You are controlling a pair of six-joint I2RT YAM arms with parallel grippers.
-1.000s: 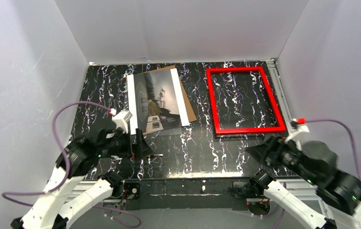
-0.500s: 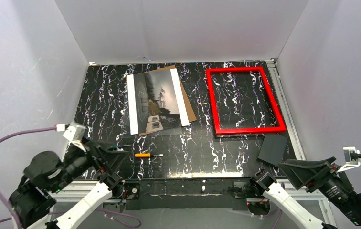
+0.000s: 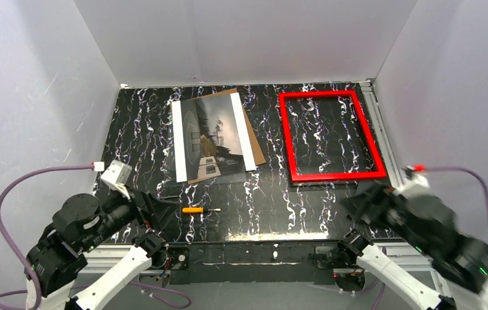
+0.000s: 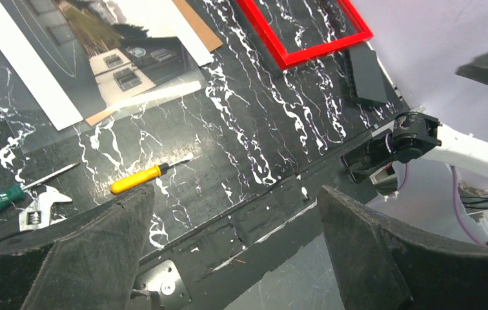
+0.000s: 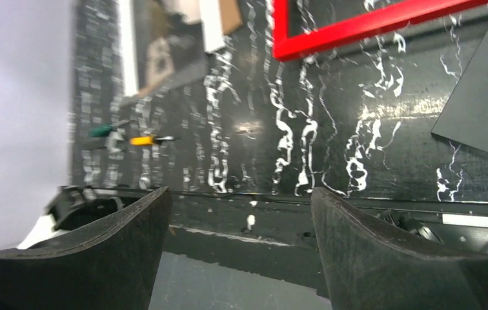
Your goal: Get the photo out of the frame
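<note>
We see a black table [image 3: 267, 187] with white squiggles. On it lie the red frame [image 3: 338, 175] at the upper right, a brown board [image 3: 255, 150] under the photo [image 3: 212, 139] at the upper middle, a yellow screwdriver [image 3: 193, 210] lower down, and a dark flat sheet [image 4: 365, 76] just below the frame.

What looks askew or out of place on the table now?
The photo lies askew on the brown backing board, whose edge sticks out on its right. The red frame lies empty, apart to the right. A yellow-handled screwdriver lies loose near the front edge.
</note>
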